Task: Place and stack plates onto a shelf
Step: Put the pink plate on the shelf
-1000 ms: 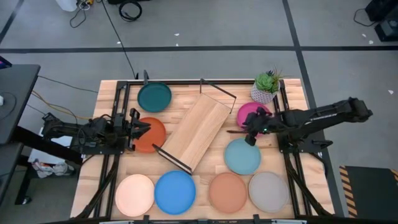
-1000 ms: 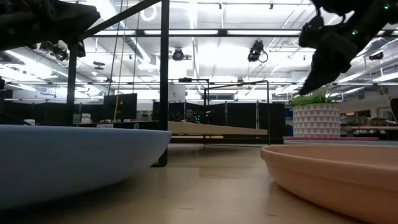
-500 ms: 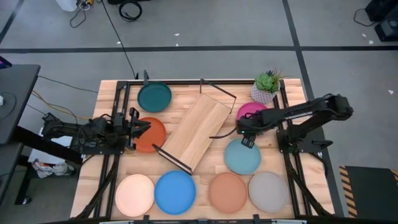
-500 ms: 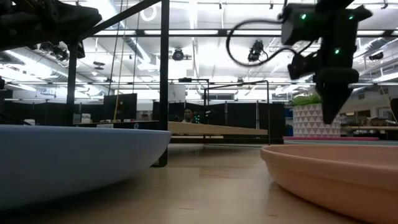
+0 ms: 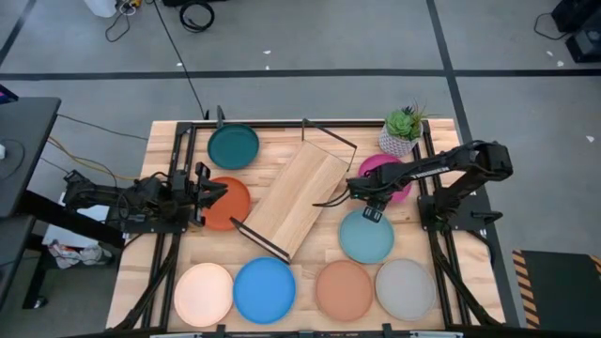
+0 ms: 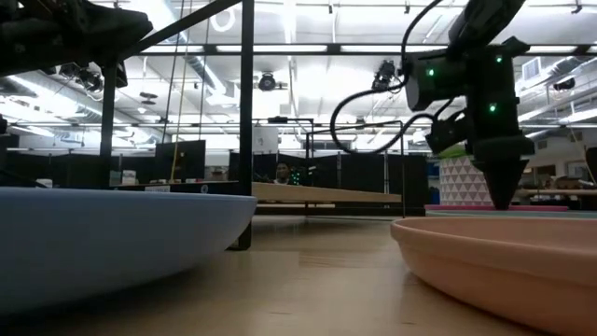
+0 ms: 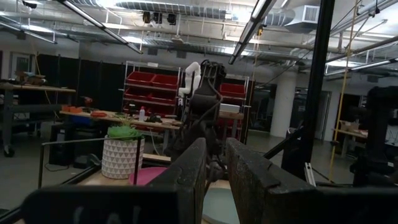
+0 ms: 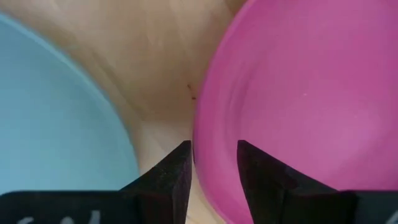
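Right hand (image 8: 211, 171) spread astride magenta plate (image 8: 298, 106) rim; lower squarely, pinch rim; left hand (image 7: 214, 180) narrowly parted, waiting.

magenta plate (image 8: 305, 93), pale blue plate (image 8: 50, 112), teal plate (image 5: 233, 146), white patterned pot (image 5: 397, 142)

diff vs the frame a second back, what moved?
The right arm folded inward and its hand swung down, now pointing at the table with its fingers straddling the magenta plate's rim beside the pale blue plate. Nothing gripped yet. The left hand stayed over the orange-red plate; shelf and plates unmoved.
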